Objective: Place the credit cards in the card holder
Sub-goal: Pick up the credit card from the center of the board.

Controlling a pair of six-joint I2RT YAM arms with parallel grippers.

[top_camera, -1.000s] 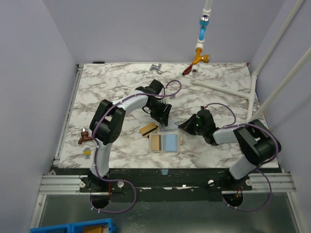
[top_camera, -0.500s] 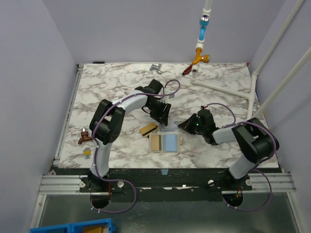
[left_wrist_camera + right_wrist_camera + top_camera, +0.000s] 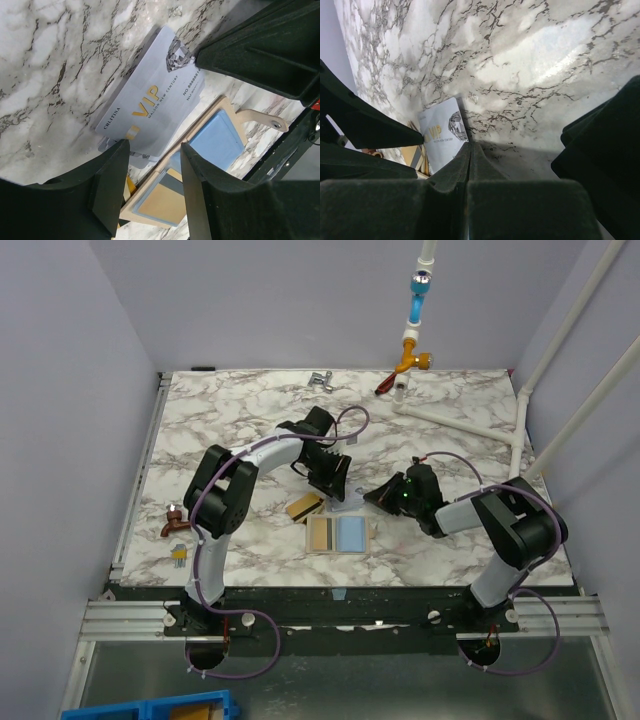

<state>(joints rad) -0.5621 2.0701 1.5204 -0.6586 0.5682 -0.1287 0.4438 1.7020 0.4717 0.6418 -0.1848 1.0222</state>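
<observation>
The card holder [image 3: 336,552] lies open on the marble table, with a gold-tan card [image 3: 320,533] and a pale blue card [image 3: 351,533] in it. In the left wrist view its snap strap [image 3: 252,116] and both cards show. A pale grey "VIP" card [image 3: 347,507] [image 3: 150,100] is held tilted just beyond the holder, over another pale card. A loose gold-tan card with a dark stripe [image 3: 305,506] lies to its left. My left gripper [image 3: 335,483] [image 3: 155,147] is open and empty, just above the VIP card. My right gripper [image 3: 378,498] [image 3: 470,146] is shut on the VIP card's [image 3: 442,132] right edge.
A brown tap [image 3: 175,520] and a small yellow part [image 3: 178,553] lie at the left edge. A metal fitting [image 3: 321,380], an orange valve [image 3: 412,362] and white pipes [image 3: 460,420] are at the back. A blue bin [image 3: 150,707] sits below the table.
My right gripper has crept slightly left with the VIP card. My left gripper has shifted a little. The holder has not moved.
</observation>
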